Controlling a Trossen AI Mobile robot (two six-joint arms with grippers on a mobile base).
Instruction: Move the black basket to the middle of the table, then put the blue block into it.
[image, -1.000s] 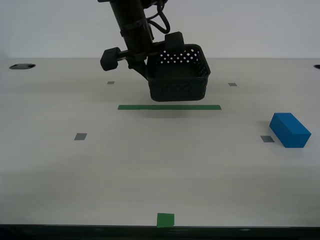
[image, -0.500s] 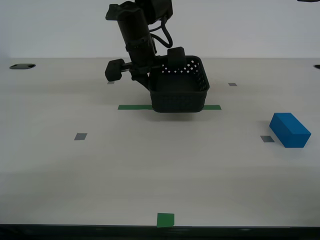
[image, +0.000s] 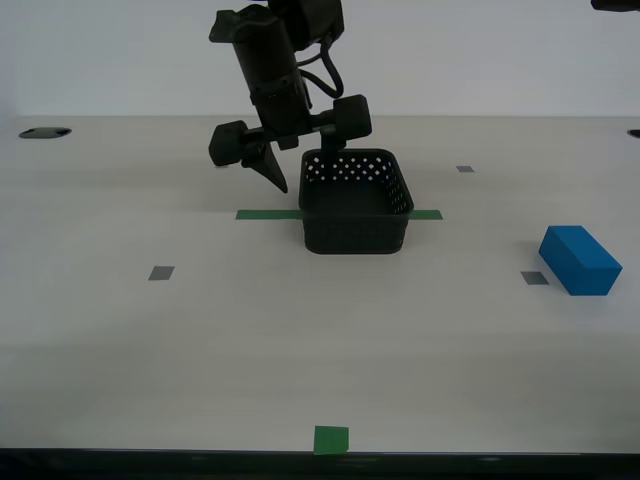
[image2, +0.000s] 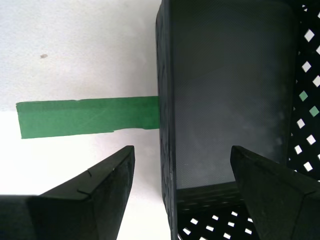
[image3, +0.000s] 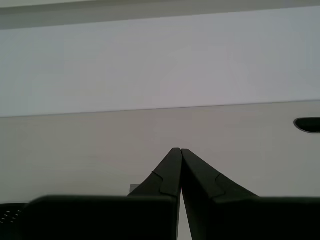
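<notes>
The black basket (image: 355, 218) stands upright on the table (image: 300, 340), across the green tape strip (image: 268, 214), near the middle. My second gripper (image: 302, 172) is open just above the basket's wall on the exterior view's left, one finger outside it and one over the inside. In the second wrist view the gripper (image2: 182, 150) straddles that wall of the basket (image2: 225, 90) without gripping it. The blue block (image: 580, 260) lies at the exterior view's right, apart from both. My first gripper (image3: 180, 150) is shut and empty, facing the far wall.
A green square (image: 331, 440) marks the table's front edge. Small grey squares (image: 161, 272) (image: 534, 278) (image: 465, 168) dot the top. A dark hole (image: 45, 132) sits at the far corner on the exterior view's left. The tape strip also shows in the second wrist view (image2: 85, 116).
The basket came down from the air onto the table over the tape strip. My second gripper opened and let it go.
</notes>
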